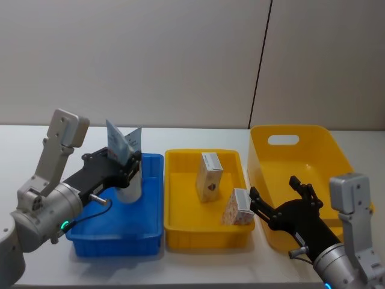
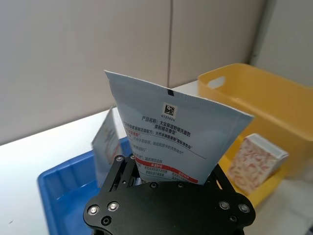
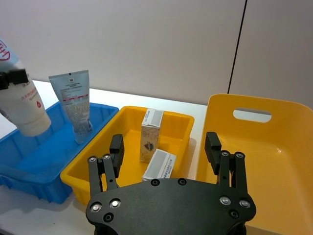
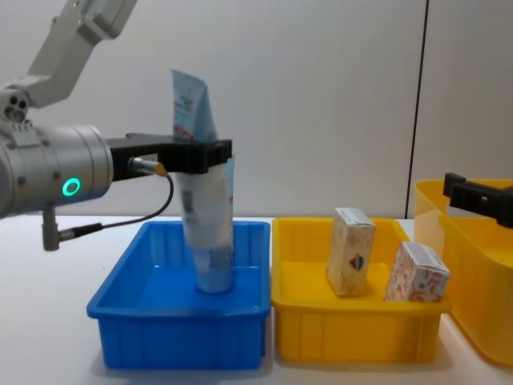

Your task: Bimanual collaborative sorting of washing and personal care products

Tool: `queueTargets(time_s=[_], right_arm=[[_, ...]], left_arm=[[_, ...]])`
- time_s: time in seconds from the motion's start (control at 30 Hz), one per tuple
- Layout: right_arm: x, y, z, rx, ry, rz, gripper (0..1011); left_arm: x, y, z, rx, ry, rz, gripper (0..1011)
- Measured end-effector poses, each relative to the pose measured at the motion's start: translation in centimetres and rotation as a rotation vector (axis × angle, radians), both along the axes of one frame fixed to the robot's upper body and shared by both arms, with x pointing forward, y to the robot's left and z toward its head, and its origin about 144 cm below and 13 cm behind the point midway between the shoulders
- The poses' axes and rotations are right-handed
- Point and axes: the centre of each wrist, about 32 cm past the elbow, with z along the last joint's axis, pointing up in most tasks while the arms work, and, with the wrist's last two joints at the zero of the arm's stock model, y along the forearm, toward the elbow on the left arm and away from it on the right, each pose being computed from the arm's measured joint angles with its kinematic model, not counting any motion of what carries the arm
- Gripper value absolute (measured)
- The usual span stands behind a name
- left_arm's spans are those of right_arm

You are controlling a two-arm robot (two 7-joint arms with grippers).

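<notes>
Left gripper: I clench the tube at mid-body, flat end up, to lift it out of the bin below my jaws.
Right gripper: released and empty; box just ahead of my jaws.

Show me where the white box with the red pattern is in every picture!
Head view: white box tilted at the right front of the small yellow bin, beside the tall beige box.
Left wrist view: white box beyond the tube held in the left claw.
Right wrist view: white box between the open right claw and the beige box.
Chest view: white box rightmost in the bin.
Shared landmark: the small yellow bin.
</notes>
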Motion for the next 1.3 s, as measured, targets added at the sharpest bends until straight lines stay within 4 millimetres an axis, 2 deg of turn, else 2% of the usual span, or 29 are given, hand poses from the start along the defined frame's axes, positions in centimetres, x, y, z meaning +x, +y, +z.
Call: queueTargets(time_s=[0.17, 0.87, 1.3], right_arm=[[0.0, 0.0, 0.0, 0.000, 0.000, 0.000, 1003], [0.0, 0.0, 0.0, 0.001, 0.001, 0.003, 1003], [-0.1, -0.9, 1.3, -0.004, 0.043, 0.097, 1003]], left_arm=[[0.4, -0.1, 0.1, -0.023, 0.000, -0.073, 360], [2.4, -0.9, -1.0, -0.099, 0.029, -0.390, 360], [3.6, -1.8, -2.2, -0.137, 0.053, -0.576, 360]])
